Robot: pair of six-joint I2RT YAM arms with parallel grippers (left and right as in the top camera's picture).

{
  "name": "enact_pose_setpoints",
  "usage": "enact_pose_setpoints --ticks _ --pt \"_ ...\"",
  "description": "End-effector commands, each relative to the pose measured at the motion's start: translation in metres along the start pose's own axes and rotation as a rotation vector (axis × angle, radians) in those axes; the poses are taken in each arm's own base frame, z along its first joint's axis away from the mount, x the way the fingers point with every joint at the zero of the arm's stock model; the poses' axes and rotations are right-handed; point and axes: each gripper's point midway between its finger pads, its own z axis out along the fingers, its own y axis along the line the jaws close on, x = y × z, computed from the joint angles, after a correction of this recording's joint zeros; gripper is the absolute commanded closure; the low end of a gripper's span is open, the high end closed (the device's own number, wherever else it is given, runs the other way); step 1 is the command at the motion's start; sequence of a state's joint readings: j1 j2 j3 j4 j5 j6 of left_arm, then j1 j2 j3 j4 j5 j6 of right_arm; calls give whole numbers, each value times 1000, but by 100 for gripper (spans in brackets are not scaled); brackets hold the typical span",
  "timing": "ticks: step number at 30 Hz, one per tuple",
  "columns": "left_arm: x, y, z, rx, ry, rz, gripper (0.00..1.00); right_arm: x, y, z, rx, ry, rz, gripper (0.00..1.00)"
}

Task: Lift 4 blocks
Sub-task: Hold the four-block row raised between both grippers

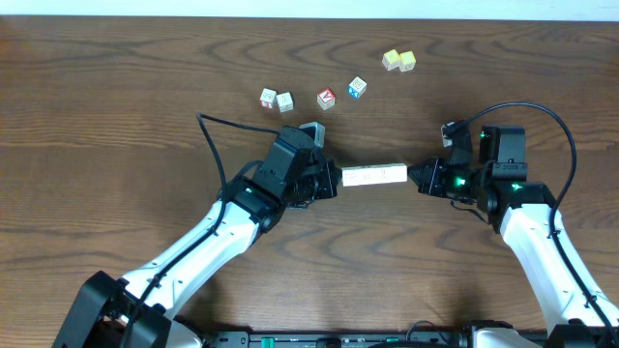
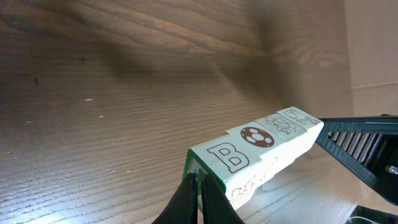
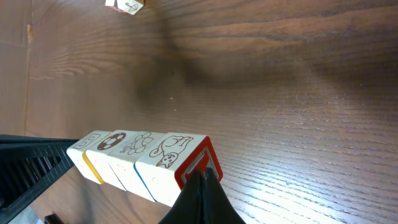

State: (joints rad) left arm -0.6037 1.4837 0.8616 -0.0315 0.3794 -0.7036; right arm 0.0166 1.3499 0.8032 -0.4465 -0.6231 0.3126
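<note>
Four cream-white blocks (image 1: 374, 176) form one straight row, end to end, between my two arms. My left gripper (image 1: 336, 181) is shut and its closed tips press on the row's left end face, which has a green border (image 2: 194, 171). My right gripper (image 1: 414, 176) is shut too, tips against the red-bordered right end face (image 3: 208, 163). Neither gripper has a block between its fingers. In the left wrist view the blocks (image 2: 261, 146) show a letter B and a football mark. In the right wrist view the blocks (image 3: 140, 158) hang clear of the wood, their shadow lying far off.
Two pale printed cubes (image 1: 276, 100), a red-faced cube (image 1: 326, 98) and a blue-faced cube (image 1: 357, 88) lie behind the row. Two pale yellow cubes (image 1: 398, 61) lie further back right. A black cable (image 1: 218, 145) runs along the left arm.
</note>
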Motion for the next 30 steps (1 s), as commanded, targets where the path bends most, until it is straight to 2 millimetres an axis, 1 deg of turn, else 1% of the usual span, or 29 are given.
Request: enact_pose_setpoints --ticks 1,30 --pt "13 -49 -9 171 64 55 93 16 45 0 -216 89 -4 99" --pt "12 -49 -8 167 58 56 93 16 45 0 -216 90 14 99"
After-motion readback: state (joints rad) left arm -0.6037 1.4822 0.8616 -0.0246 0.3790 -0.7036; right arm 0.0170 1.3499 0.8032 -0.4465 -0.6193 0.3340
